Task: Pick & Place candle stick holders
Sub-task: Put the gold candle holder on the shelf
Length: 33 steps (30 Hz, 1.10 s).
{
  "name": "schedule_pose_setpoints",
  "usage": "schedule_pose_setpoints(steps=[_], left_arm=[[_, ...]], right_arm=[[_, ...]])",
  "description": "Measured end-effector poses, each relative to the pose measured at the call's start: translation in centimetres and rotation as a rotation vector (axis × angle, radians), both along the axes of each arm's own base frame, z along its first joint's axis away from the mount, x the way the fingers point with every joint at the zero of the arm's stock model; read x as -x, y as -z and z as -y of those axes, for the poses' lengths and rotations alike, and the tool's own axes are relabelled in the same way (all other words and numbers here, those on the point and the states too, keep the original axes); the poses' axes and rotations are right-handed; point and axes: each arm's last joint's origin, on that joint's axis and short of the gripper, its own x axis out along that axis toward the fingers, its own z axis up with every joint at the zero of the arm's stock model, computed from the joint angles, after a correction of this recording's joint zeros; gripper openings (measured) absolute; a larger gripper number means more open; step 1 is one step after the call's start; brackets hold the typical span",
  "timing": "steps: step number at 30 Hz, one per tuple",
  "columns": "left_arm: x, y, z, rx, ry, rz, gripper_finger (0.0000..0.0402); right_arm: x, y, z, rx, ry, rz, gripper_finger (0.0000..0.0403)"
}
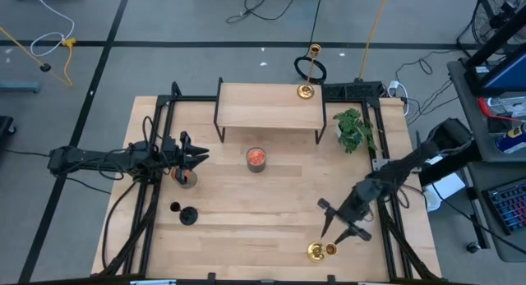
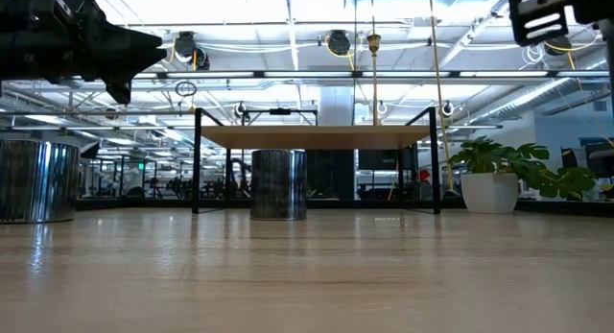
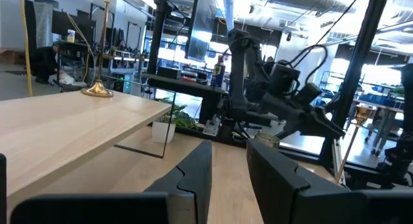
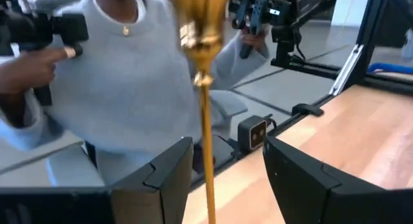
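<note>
One gold candle stick holder stands on its round base near the table's front edge, right of the middle. My right gripper is open just behind it. In the right wrist view its thin stem stands between the fingers, nearer one finger and apart from both. A second gold holder stands on the wooden shelf at the back. The small black holder stands at the front left. My left gripper is open and empty, above the table's left side.
A glass with a red candle stands mid-table. A metal cup sits below my left gripper. A potted plant stands at the back right. A person in a grey sweater is beyond the table's front edge.
</note>
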Motion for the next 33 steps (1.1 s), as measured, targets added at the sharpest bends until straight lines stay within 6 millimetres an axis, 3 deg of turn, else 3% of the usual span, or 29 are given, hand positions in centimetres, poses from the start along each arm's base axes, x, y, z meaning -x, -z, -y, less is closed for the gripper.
schedule_pose_setpoints(steps=[5, 12, 16, 21, 23, 27, 33], left_arm=[[0.0, 0.0, 0.0, 0.000, 0.000, 0.000, 0.0104], [0.0, 0.0, 0.0, -0.040, -0.007, 0.000, 0.0104], [0.0, -0.1, 0.0, -0.083, -0.016, 0.004, 0.0104], [0.1, -0.3, 0.0, -0.106, -0.022, 0.024, 0.0104], [0.1, -0.3, 0.0, -0.106, -0.022, 0.023, 0.0104], [0.1, -0.3, -0.1, -0.101, -0.048, 0.023, 0.0104], [0.1, -0.5, -0.3, -0.088, -0.112, 0.038, 0.0104]], right_arm=[[-1.6, 0.9, -1.3, 0.000, -0.087, -0.093, 0.0185], [-2.9, 1.4, -2.0, 0.030, -0.084, -0.091, 0.0173], [-2.9, 1.3, -2.1, 0.022, -0.087, -0.087, 0.0127], [-3.0, 1.1, -2.1, 0.018, -0.089, -0.059, 0.0036], [-3.0, 1.1, -2.1, 0.033, -0.092, -0.032, 0.0015], [-3.0, 0.7, -2.1, 0.047, -0.096, 0.064, 0.0025], [-3.4, -1.9, -0.6, 0.029, -0.029, 0.310, 0.0011]])
